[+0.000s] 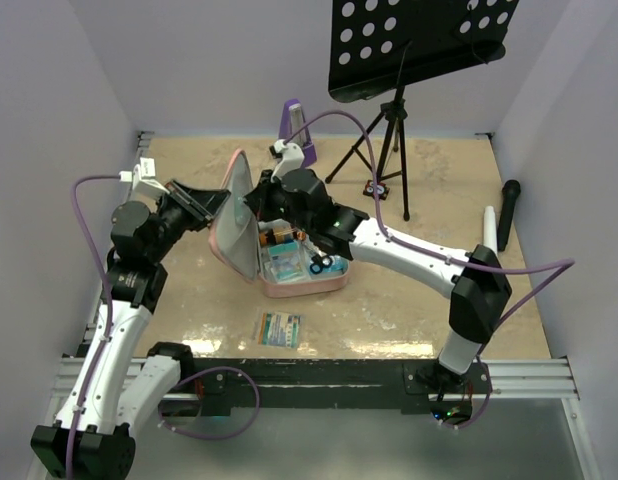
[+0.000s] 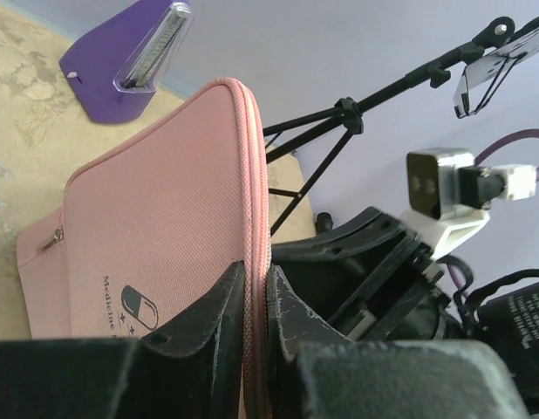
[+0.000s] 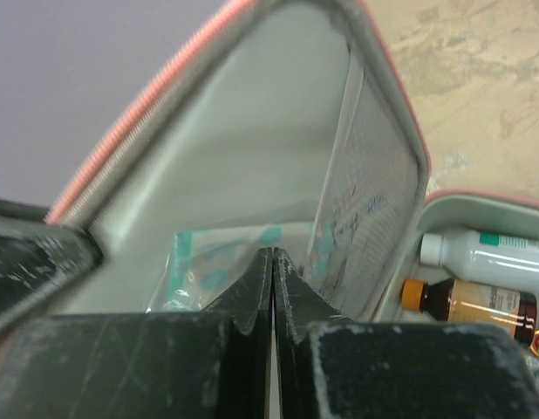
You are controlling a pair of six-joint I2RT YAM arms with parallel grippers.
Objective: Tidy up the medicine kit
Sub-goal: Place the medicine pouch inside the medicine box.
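In the left wrist view the 2 black, scratched fingers (image 2: pixel 219 305) of the left gripper (image 2: pixel 256 272) pinch the zipper rim of the raised lid (image 2: pixel 165 201) of the medicine kit (image 2: pixel 95 253); their bases are cut off by the lower edge. The lid is pink woven fabric with a rounded corner, and its pill logo (image 2: pixel 139 307) is partly hidden behind 1 finger. In the right wrist view the fingers (image 3: pixel 252 292) of the right gripper (image 3: pixel 272 255) are pressed together. Their tips stand in front of a blurred teal and white packet (image 3: pixel 204 262) that lies against the smooth grey lining (image 3: pixel 252 148); if they catch its edge I cannot tell. A mesh pocket (image 3: pixel 374 201) is at the right. At lower right a white bottle (image 3: pixel 487 251) and a brown bottle (image 3: pixel 470 301) lie in the base, cut by the frame. From above, the medicine kit stands open in the middle of the frame on the beige mottled table (image 1: pixel 189 300), with 1 flat packet (image 1: pixel 278 327) below it.
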